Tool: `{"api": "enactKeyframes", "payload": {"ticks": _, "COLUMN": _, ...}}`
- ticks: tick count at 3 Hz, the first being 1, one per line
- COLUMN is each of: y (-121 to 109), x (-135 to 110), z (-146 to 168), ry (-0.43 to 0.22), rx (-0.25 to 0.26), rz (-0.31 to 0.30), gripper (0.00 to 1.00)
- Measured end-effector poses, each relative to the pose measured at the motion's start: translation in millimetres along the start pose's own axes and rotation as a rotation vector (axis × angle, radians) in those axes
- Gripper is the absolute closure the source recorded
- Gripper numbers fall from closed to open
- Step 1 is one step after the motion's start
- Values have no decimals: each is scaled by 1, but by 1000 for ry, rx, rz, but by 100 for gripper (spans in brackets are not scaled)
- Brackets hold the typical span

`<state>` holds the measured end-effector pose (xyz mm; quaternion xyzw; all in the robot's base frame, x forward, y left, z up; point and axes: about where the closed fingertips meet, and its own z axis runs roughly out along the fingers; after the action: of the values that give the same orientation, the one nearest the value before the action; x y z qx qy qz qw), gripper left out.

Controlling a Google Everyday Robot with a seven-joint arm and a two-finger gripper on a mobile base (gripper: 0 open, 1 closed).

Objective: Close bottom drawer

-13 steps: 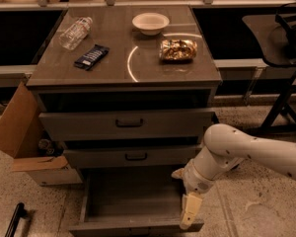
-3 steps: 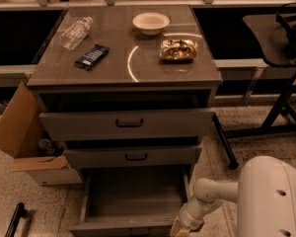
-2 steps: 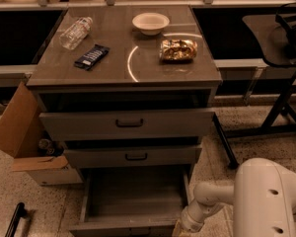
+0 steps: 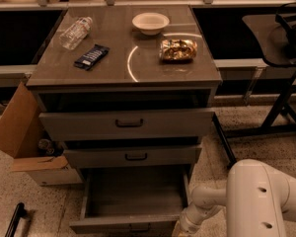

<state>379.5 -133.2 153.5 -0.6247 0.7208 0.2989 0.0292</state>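
camera view looks down on the bottom drawer (image 4: 133, 197), the lowermost of three in a grey metal cabinet (image 4: 209, 85). it stands pulled far out over the speckled floor (image 4: 246, 147), showing its long grey tray, and its low front panel with a small dark pull handle sits at the lower edge of the picture. the gripper (image 4: 179, 230) is just off the right front corner of this drawer, low down and partly cut by the frame edge; it is shut, but whether it touches the panel cannot be told. the white robot arm (image 4: 259, 201) bulks up to the right of it, its thinner wrist section angling down and left toward the drawer corner.

directly above, the middle drawer (image 4: 133, 157) with its small dark handle juts out slightly, and the taller top drawer (image 4: 128, 124) with a wider handle juts out too. on the glossy grey cabinet top lie a white round bowl (image 4: 150, 22) at the back, a clear plastic bottle (image 4: 75, 32) on its side at the back left, a dark blue bar wrapper (image 4: 91, 57) near it, and a crinkled gold snack packet (image 4: 178, 49) at the right. the print on both wrappers is too blurred to read.

an open brown cardboard box (image 4: 24, 132) leans at the cabinet's left side. a dark table with black legs (image 4: 281, 48) stands to the right.
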Motion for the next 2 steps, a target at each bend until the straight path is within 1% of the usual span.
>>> {"api": "enactKeyframes", "payload": {"ticks": 1, "y": -3, "x": 1, "z": 0, "ry": -6, "rx": 8, "rz": 0, "gripper": 100}}
{"api": "enactKeyframes", "payload": {"ticks": 2, "y": -17, "x": 2, "z": -4, "ry": -38, "rx": 47, "rz": -1, "gripper": 100}}
